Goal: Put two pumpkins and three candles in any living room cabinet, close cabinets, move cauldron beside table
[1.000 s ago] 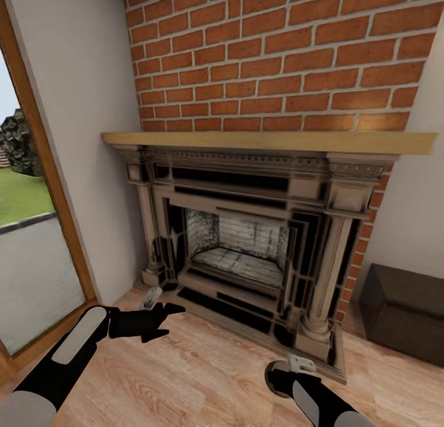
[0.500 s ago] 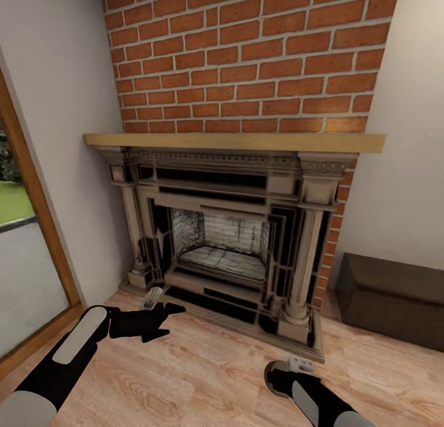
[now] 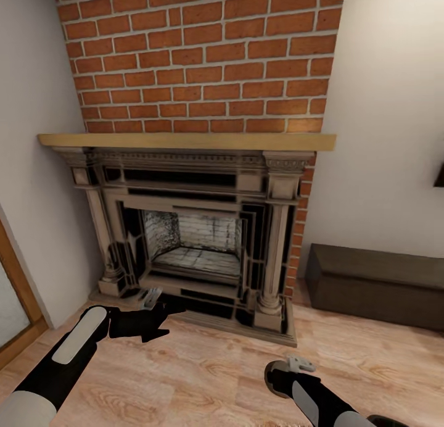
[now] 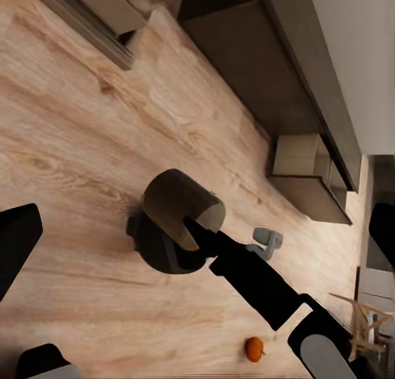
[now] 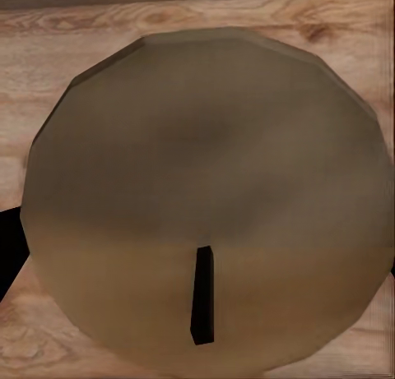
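A red brick chimney wall rises above an ornate carved fireplace. At right sits the long low dark-brown cabinet on pale plank floor. The right tool pinches a stubby beige candle; the left tool is spread open. A small orange pumpkin lies at lower centre.

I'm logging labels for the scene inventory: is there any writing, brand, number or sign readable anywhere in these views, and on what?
None: no text shows on the red brick wall, the carved grey fireplace, the long dark-brown cabinet, or the beige candle held in the right end effector.
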Available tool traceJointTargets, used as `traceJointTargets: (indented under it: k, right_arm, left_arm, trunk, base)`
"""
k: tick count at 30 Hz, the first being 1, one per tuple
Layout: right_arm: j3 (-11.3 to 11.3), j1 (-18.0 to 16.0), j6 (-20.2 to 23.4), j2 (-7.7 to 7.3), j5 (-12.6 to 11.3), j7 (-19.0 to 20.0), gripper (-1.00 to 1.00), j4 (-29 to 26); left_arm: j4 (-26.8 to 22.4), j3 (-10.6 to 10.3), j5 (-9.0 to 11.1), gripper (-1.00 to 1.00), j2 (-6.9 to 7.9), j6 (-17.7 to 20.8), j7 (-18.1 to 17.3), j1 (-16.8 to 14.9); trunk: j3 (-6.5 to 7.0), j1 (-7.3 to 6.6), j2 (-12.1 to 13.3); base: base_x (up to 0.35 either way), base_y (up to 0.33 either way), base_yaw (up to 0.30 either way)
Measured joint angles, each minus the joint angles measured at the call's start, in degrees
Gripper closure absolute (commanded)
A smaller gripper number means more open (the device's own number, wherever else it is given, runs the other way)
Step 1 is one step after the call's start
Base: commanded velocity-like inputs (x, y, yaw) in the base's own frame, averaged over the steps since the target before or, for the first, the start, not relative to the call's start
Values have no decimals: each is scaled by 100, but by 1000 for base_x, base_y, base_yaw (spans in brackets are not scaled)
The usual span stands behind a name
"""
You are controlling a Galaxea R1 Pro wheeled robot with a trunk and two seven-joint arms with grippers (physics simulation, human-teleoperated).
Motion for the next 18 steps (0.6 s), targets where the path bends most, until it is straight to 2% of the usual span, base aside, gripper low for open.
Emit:
traceJointTargets:
  k: [18]
  right_arm:
    - [0, -2, 5, -8, 1, 0, 100, 0]
  left_arm:
    - [0, 9, 0, -100, -5, 0, 3, 0]
  trunk:
    - [0, 0, 0]
  base:
    - [0, 0, -289]
